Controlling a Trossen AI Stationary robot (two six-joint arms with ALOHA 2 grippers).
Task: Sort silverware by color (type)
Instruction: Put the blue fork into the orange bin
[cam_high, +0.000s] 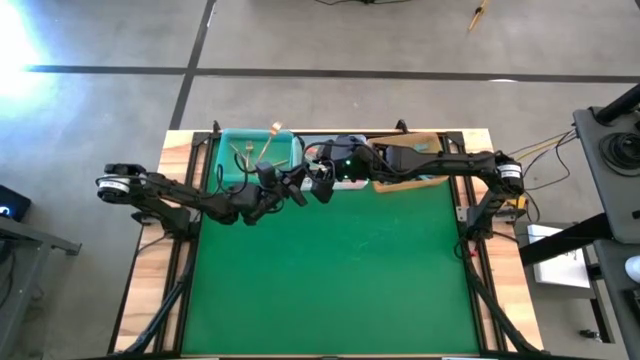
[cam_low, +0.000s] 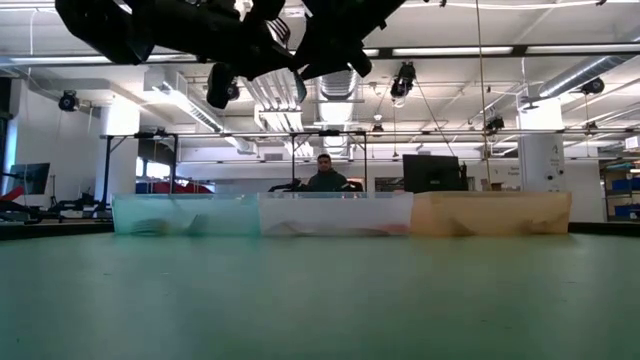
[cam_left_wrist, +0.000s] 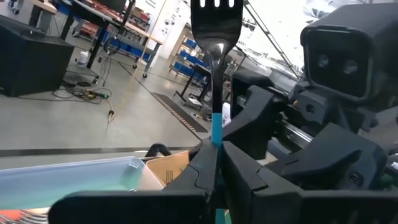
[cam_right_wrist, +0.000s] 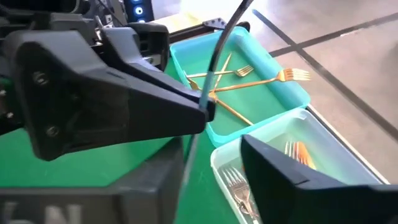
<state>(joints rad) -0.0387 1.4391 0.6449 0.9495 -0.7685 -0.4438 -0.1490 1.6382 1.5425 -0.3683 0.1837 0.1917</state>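
Handing a fork across, above the bins

My left tool (cam_left_wrist: 214, 165) pinches the teal-handled fork (cam_left_wrist: 216, 37); my right tool (cam_high: 322, 183) stands wide beside it. Misaligned closing could knock it loose.

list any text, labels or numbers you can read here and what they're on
"N": the tail of pale raised lettering on the right gripper's own housing, cut off by the right wrist view's edge; the rest cannot be read.
No readable text on the bins, the forks, the table or the left gripper.
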